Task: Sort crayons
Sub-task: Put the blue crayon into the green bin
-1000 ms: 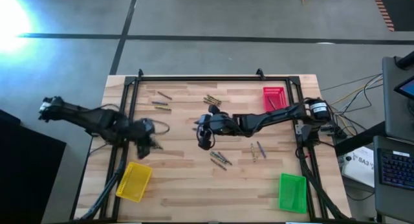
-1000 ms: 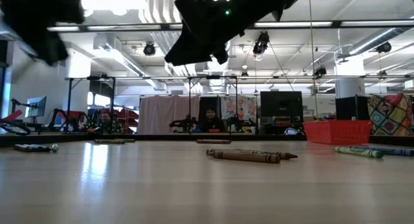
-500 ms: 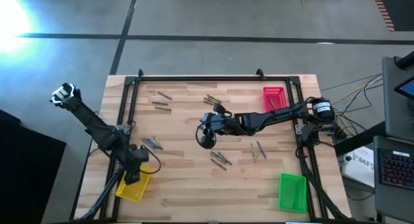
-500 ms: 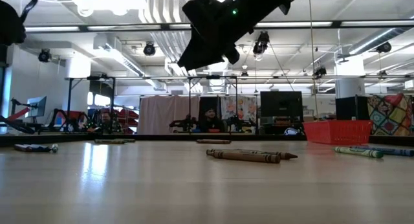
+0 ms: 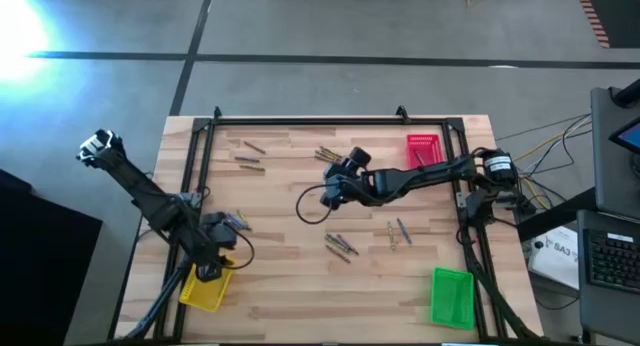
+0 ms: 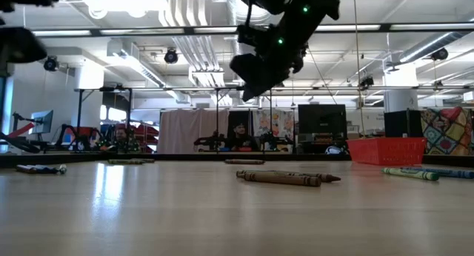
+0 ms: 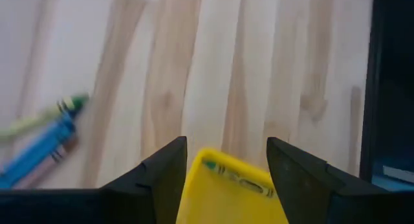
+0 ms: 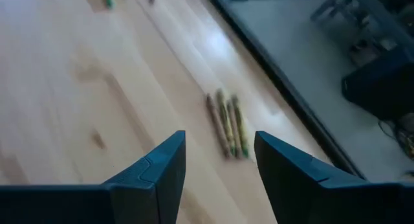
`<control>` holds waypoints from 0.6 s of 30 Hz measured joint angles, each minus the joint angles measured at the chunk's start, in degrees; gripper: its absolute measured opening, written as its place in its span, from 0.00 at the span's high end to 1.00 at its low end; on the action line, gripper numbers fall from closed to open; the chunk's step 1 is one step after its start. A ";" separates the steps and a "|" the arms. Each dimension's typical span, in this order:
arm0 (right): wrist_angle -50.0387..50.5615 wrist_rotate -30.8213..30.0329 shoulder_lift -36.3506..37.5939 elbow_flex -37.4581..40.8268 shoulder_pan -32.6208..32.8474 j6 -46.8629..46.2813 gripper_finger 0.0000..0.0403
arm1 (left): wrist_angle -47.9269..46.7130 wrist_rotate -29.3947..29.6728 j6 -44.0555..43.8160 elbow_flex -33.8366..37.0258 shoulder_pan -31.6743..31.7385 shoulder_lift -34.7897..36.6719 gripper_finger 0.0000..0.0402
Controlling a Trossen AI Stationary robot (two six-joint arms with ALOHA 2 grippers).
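Observation:
My left gripper [image 5: 208, 268] [image 7: 226, 149] hangs open over the far end of the yellow tray [image 5: 205, 286] at the near left, touching nothing. A green crayon [image 7: 236, 182] lies in that tray, below the fingers. Blue and green crayons [image 5: 236, 221] [image 7: 45, 133] lie on the wood just beside it. My right gripper [image 5: 330, 184] [image 8: 218, 143] is open in the air over the table's middle, tilted toward three crayons [image 5: 328, 154] [image 8: 226, 123] lying side by side near the far frame. More crayons [image 5: 340, 246] lie near the middle.
A red tray [image 5: 422, 151] stands at the far right and a green tray [image 5: 450, 296] at the near right. Loose crayons lie at the far left [image 5: 250, 162] and right of centre [image 5: 398, 231]. A black frame [image 5: 300, 120] borders the wooden table.
My left gripper has swung from beside the blue and green crayons toward the near left, ending over the yellow tray. My right gripper has moved a little toward the far right and tipped up toward the three crayons by the far frame.

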State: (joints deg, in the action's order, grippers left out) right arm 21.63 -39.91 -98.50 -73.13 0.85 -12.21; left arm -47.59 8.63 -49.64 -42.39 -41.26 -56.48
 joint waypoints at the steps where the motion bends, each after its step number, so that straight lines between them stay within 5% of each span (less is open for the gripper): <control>1: 1.94 0.81 0.00 -0.04 0.10 -0.67 0.57 | 0.04 1.24 1.49 -0.61 0.33 0.02 0.51; 8: 20.90 8.50 0.56 0.15 4.00 -13.22 0.63 | 6.47 14.55 13.98 -0.98 3.17 -0.42 0.52; 18: 46.24 13.10 8.32 0.18 14.44 -33.43 0.73 | 52.41 16.07 36.11 15.30 10.83 -4.81 0.52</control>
State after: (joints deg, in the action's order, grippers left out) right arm 67.87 -26.82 -90.18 -72.95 15.29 -45.64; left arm 4.81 24.69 -13.53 -27.09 -30.43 -61.29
